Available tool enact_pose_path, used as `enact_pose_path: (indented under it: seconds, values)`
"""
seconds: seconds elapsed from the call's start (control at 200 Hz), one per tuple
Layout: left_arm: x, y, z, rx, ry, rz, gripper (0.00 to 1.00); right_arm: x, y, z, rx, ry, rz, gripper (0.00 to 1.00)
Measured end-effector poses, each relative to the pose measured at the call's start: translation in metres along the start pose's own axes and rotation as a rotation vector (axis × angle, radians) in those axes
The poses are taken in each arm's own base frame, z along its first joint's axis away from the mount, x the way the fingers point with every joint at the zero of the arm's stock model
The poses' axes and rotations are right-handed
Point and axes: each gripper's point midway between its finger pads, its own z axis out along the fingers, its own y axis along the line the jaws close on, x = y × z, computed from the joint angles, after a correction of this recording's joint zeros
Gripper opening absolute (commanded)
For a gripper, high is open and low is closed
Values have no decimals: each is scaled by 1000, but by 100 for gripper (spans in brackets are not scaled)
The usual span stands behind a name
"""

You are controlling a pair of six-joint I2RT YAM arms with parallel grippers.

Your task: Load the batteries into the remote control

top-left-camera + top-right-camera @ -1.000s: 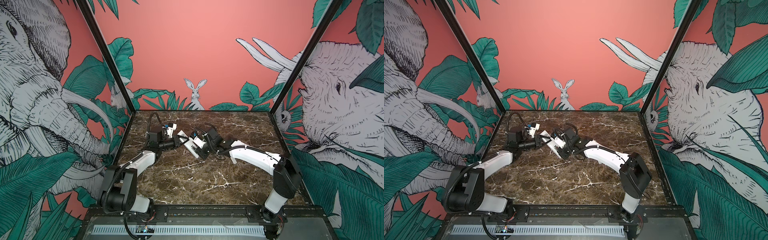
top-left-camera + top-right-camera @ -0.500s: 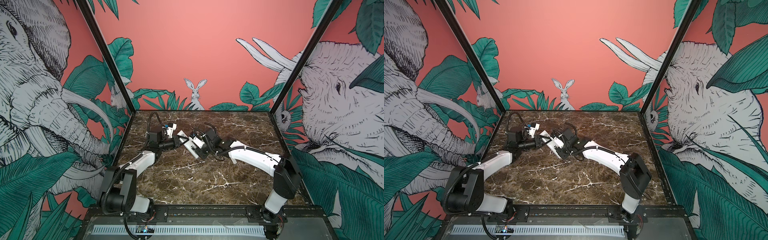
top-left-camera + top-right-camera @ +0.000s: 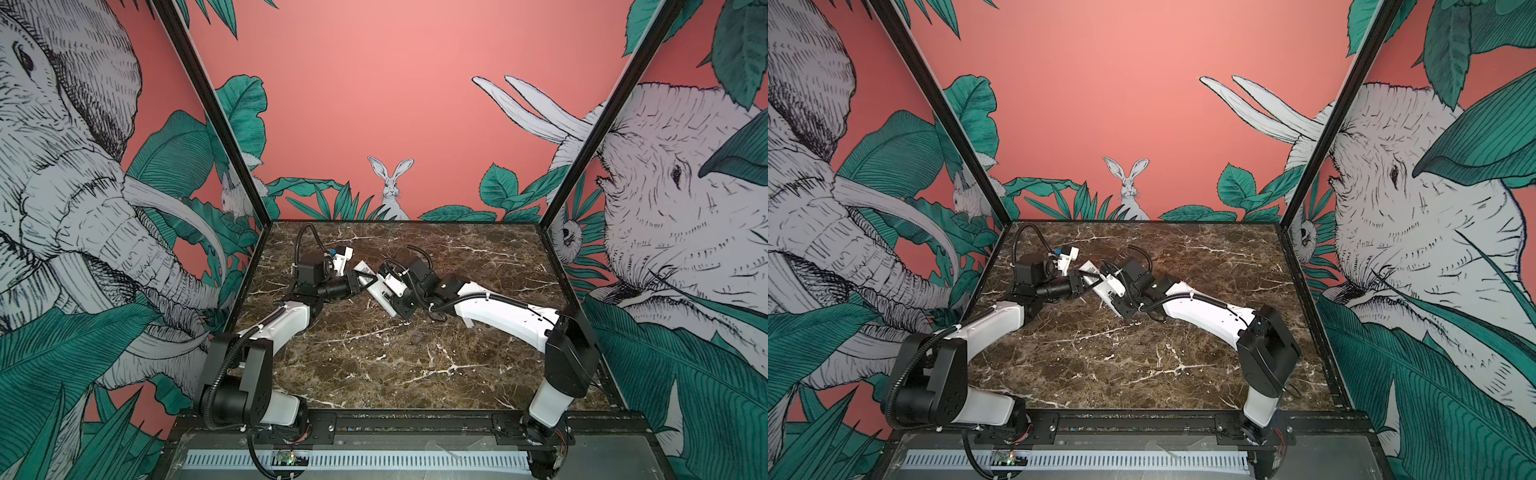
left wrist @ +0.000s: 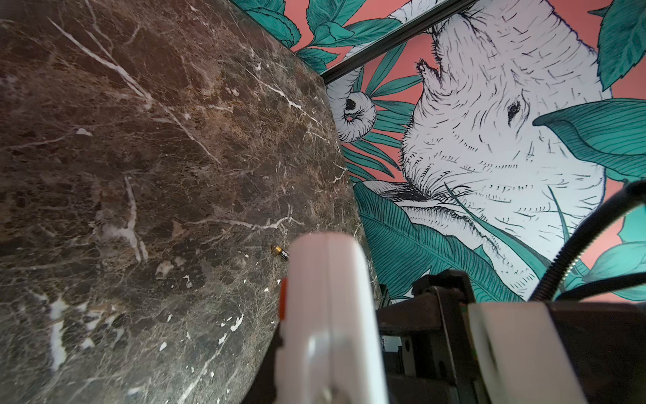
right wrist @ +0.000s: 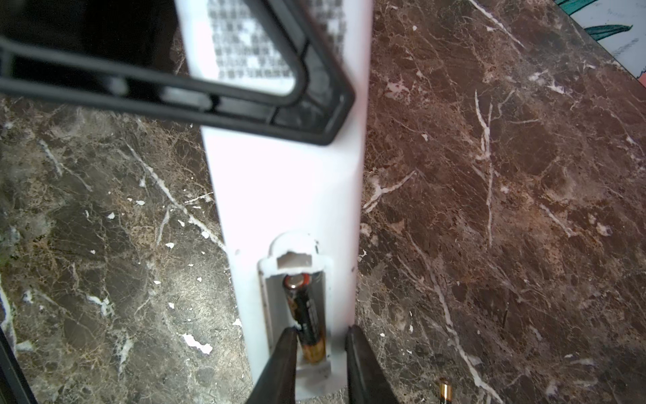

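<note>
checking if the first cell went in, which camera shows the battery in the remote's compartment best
The right wrist view: the battery lies in the open compartment of the remote control, between the parted fingers of the right gripper. In both top views the arms hide the compartment. The left wrist view shows only the remote's blurred end and a second battery on the table.
</note>
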Motion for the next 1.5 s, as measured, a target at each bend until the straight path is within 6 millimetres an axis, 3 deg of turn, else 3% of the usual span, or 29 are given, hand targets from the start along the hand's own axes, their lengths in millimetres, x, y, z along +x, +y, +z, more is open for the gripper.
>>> enact_pose_path:
  seconds: [0.23, 0.555, 1.02, 1.5]
  values:
    - [1, -6, -2, 26, 9, 26, 0, -2, 0, 1, 2, -8, -1, 28]
    - [4, -10, -4, 33, 19, 51, 0, -1, 4, -4, -15, -21, -13, 16]
    - [6, -8, -5, 24, 28, 52, 0, 1, 8, -4, -38, -28, -7, 8]
    - [2, -5, -8, -24, -5, 44, 0, -14, 8, 2, -54, -88, 31, 5]
